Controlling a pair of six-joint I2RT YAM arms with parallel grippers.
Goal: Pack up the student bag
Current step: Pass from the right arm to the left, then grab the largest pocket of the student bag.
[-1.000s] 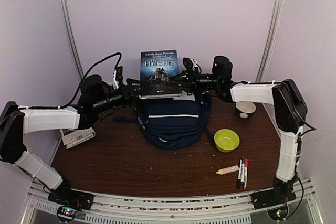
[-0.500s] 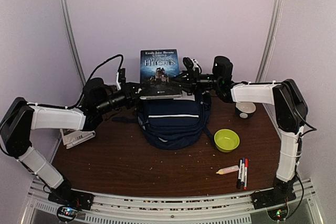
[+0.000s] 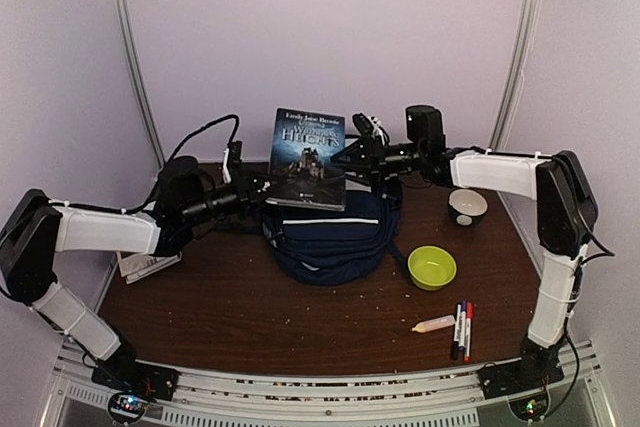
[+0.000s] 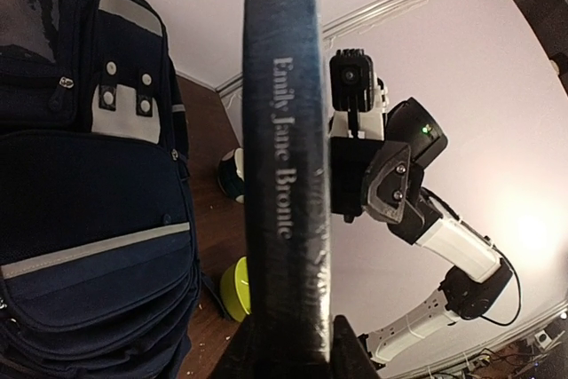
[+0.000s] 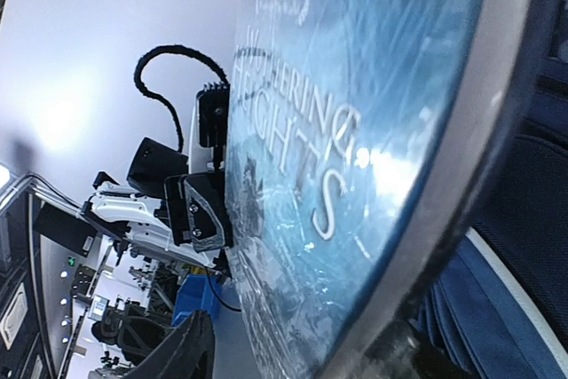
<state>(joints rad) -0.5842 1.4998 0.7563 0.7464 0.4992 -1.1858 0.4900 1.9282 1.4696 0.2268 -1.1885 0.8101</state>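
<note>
The student bag [image 3: 330, 232], a navy backpack with a thin white stripe, lies at the back middle of the table. It also shows in the left wrist view [image 4: 89, 219]. A blue "Wuthering Heights" book [image 3: 310, 155] stands tilted above the bag's far end. My left gripper [image 3: 262, 187] is shut on the book's spine [image 4: 280, 130], which fills the gap between its fingers [image 4: 288, 348]. My right gripper [image 3: 350, 161] straddles the book's right edge with its jaws open. In the right wrist view [image 5: 293, 348] one finger stands clear of the cover [image 5: 355, 130].
A lime-green bowl [image 3: 432, 267] sits right of the bag, and a dark bowl with a white inside [image 3: 467, 208] is behind it. Markers [image 3: 462, 330] and a small cream tube [image 3: 434, 324] lie front right. A paper booklet [image 3: 148, 262] lies at the left edge.
My left gripper reached in and shut on the book's spine. My right gripper's jaws opened off the book. The book shifted slightly right and tilted.
</note>
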